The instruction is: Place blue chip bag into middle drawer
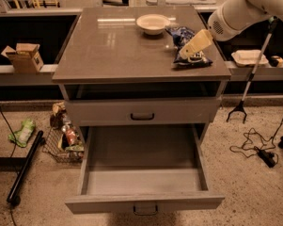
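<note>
The blue chip bag (184, 34) lies crinkled on the right side of the grey cabinet top (117, 46), just right of the white bowl (153, 23). My gripper (188, 52), pale yellow on a white arm coming in from the upper right, is low over the bag's middle and covers part of it; I cannot tell whether it touches. The middle drawer (143, 149) is pulled fully open below, with a bare grey floor and nothing in it.
The drawer front with the black handle (142, 116) above it is closed. A cardboard box (23, 56), wire basket (65, 140), green packet (22, 132) and black pole (23, 166) are at left. A reacher tool (249, 79), white tray (249, 57) and cables (258, 149) are at right.
</note>
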Motion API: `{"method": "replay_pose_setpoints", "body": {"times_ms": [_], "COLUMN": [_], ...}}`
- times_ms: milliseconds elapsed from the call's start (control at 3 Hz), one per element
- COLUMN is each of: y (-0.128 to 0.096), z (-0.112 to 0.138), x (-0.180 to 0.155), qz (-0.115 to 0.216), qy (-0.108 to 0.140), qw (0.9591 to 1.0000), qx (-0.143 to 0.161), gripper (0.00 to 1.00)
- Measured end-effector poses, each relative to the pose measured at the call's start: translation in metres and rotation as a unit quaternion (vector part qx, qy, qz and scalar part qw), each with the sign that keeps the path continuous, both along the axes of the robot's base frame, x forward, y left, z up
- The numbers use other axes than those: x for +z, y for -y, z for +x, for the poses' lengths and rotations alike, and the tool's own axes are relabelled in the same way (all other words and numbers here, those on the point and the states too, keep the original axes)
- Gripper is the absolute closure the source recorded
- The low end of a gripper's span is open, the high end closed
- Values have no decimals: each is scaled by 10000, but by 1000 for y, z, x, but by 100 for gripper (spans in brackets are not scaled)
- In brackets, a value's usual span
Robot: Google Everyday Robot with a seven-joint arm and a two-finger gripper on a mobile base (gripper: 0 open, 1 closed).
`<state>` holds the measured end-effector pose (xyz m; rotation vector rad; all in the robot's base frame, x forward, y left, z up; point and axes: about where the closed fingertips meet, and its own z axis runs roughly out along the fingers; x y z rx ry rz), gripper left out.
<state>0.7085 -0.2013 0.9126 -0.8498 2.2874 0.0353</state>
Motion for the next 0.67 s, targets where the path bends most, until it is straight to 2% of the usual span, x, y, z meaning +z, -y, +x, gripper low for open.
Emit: {"method": "replay_pose_setpoints", "body": {"times_ms": [667], "y": [-24], "z": [27], "x": [-10], "qz": [355], "qy": [33], "qw": [9992], "qx": [-176], "gripper": [0]}}
